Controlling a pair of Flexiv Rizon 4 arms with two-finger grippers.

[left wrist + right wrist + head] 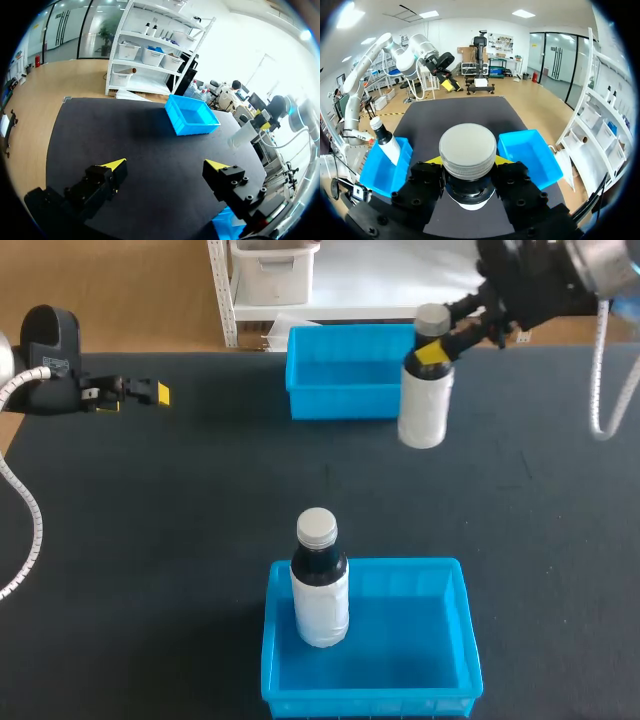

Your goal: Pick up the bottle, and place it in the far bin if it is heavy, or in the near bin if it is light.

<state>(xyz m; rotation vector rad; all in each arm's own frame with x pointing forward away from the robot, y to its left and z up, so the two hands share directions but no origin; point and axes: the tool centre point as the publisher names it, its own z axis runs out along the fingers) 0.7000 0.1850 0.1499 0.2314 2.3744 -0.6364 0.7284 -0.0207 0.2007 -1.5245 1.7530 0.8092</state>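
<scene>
- Head view. Tabletop (200, 500): one, flat, dark, matte surface.
- Bins, two: open-topped rectangular trays of glossy blue plastic. The far bin (345, 400) is at the back edge and the near bin (420, 640) at the front edge.
- Bottles, two: each is cylindrical, with a white-sleeved body, a dark shoulder and a grey screw cap.
- Held bottle (425, 400): long axis upright, cap up. It hangs clear of the tabletop by the far bin's right-hand end, with the right jaws pinching its neck.
- Second bottle (320, 590): stands upright, cap up, inside the near bin near its left wall.
- Left jaws: at the tabletop's left side, holding nothing.
- Left wrist view. Left jaws: two black fingers with wedge-shaped yellow tips (114, 165), spread wide above bare tabletop. The far bin (192, 116) lies ahead, and the held bottle (244, 134) shows past it.
- Right wrist view. The held bottle's round ribbed cap (467, 150) is seen end-on, clamped between the right jaws. Below, the near bin (385, 172) with the second bottle (385, 142) lies to one side and the far bin (527, 155) to the other.
</scene>
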